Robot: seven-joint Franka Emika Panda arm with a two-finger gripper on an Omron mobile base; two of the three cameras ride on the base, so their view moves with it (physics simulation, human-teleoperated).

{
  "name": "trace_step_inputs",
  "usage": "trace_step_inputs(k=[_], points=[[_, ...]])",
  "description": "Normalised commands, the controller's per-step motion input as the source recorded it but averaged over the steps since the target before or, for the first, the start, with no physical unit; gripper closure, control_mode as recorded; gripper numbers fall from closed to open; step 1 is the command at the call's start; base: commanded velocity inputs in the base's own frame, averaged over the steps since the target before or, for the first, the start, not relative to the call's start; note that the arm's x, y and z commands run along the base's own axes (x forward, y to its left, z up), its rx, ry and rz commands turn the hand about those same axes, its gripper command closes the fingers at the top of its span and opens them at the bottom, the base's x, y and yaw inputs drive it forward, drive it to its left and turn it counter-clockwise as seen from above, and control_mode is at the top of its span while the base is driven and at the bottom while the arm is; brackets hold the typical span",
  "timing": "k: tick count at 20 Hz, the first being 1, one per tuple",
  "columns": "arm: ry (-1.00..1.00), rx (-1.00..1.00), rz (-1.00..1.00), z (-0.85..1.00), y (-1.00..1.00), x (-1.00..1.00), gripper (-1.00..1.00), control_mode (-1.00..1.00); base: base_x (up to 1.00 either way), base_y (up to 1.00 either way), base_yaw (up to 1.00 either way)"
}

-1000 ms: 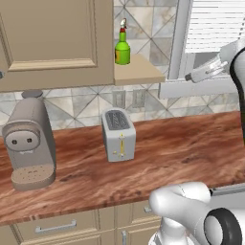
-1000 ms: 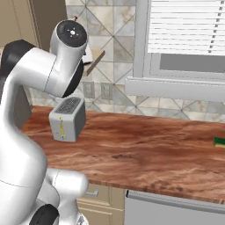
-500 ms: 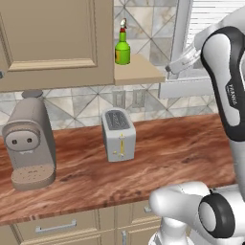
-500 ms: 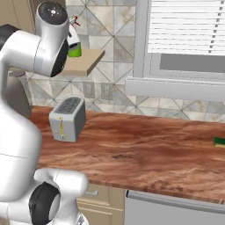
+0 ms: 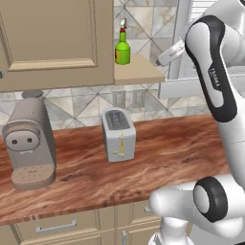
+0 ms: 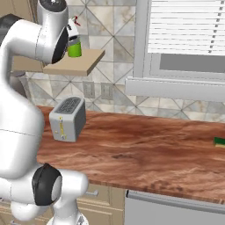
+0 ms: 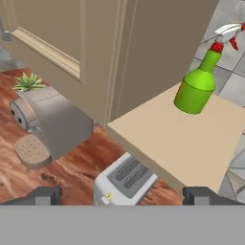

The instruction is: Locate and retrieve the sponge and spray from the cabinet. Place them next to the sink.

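Note:
The spray, a bright green bottle with a red-and-white nozzle, stands upright on the tan side shelf of the cabinet. My gripper hovers just right of the shelf, apart from the bottle. In the hand view its finger tips stand wide apart and open with nothing between them; the spray is ahead at upper right on the shelf. My arm partly covers the spray in the right base view. The sponge lies flat on the counter at the far right. The sink is out of view.
A grey toaster sits on the brown counter under the shelf, and a coffee machine stands to its left. A window with blinds and a sill is on the right. Drawers run below.
My arm has swung left from the window side toward the shelf, bringing the hand close to the spray. The jaws stayed open. Bottle, toaster and sponge have not moved.

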Motion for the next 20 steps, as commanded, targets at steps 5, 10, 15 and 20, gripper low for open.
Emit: trace_step_inputs(k=[5, 10, 15, 20], points=[[0.01, 0.00, 0.00, -0.05, 0.01, 0.49, -1.00, -1.00, 0.00, 0.00, 0.00], [0.02, 0.00, 0.00, -0.01, 0.05, 0.53, -1.00, -1.00, 0.00, 0.00, 0.00], [0.01, 0.00, 0.00, 0.00, 0.07, 0.34, -1.00, -1.00, 0.00, 0.00, 0.00], [0.00, 0.00, 0.00, -0.02, 0.12, 0.16, -1.00, -1.00, 0.00, 0.00, 0.00]])
